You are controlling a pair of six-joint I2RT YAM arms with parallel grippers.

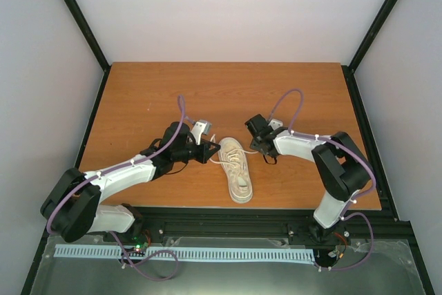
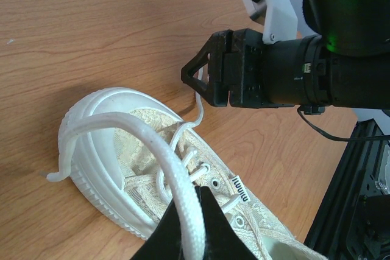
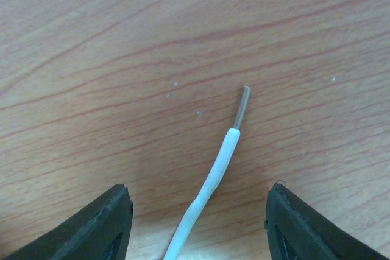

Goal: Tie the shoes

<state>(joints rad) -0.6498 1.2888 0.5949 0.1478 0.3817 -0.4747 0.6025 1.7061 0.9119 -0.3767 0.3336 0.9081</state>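
Note:
The cream canvas sneaker (image 1: 238, 174) lies on the wooden table between my two grippers; in the left wrist view (image 2: 122, 150) its toe cap points left. My left gripper (image 1: 209, 151) is beside the shoe's far end. In its wrist view it (image 2: 194, 202) is shut on a thick white lace (image 2: 116, 123) that arcs over the toe, with its free end hanging left. My right gripper (image 1: 257, 144) is just right of the shoe's far end. In the right wrist view its jaws (image 3: 198, 202) are wide open, with the other lace end (image 3: 222, 156) lying between them on the wood, untouched.
The table (image 1: 138, 94) is bare wood with white walls round it. A black rail (image 1: 242, 215) runs along the near edge. The right gripper's black body (image 2: 274, 71) sits close above the shoe in the left wrist view.

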